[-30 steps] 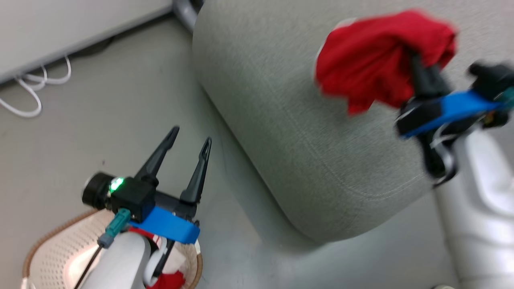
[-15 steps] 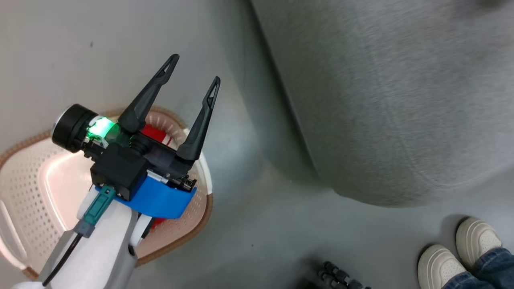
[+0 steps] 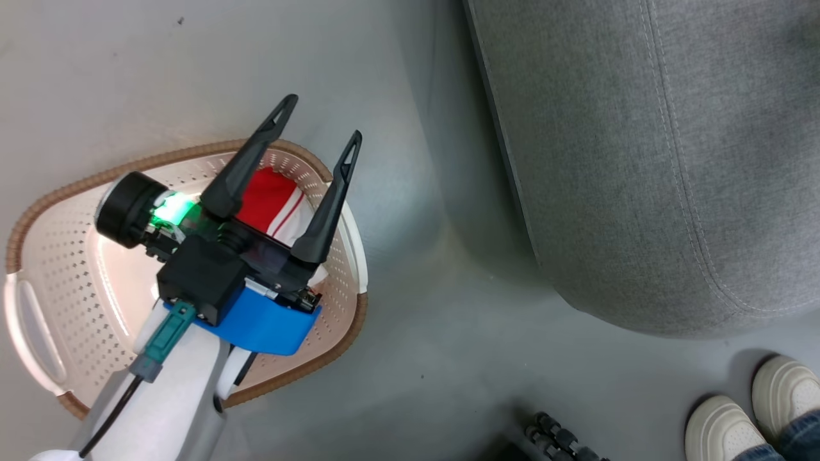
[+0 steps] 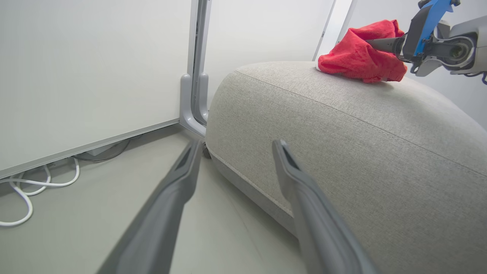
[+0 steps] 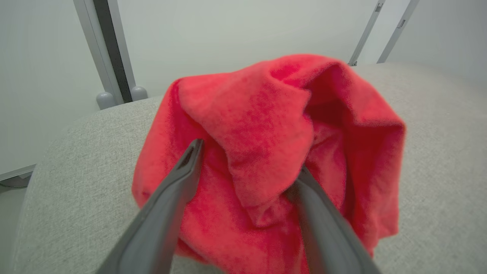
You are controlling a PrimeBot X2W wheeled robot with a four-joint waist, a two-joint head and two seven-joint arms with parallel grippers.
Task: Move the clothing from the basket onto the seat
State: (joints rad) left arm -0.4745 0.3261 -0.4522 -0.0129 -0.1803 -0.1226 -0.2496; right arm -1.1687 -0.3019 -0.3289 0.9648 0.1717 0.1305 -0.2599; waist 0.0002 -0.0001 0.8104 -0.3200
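Observation:
My left gripper (image 3: 323, 118) hangs open and empty over the cream basket (image 3: 192, 153). A red garment with white stripes (image 3: 269, 198) lies in the basket beneath it. In the left wrist view that gripper (image 4: 237, 144) points at the grey seat (image 4: 342, 133). A second red garment (image 4: 357, 57) rests crumpled on top of the seat, with my right gripper (image 4: 374, 42) reaching into it. In the right wrist view the right gripper (image 5: 249, 156) has its fingers spread. A fold of that garment (image 5: 266, 125) lies between them and covers the right fingertip. The seat (image 3: 640, 160) stands to the right of the basket.
A person's pale shoes (image 3: 724, 422) stand on the floor by the seat's near corner. A black ribbed object (image 3: 557, 435) pokes in at the bottom edge. White cables (image 4: 23, 190) trail along the wall panels (image 4: 95, 76), and a grey post (image 4: 194, 114) stands behind the seat.
The head camera has swung down from the seat to the basket, so the right gripper and its garment have left that view. The shoes have come in. My left gripper stays open.

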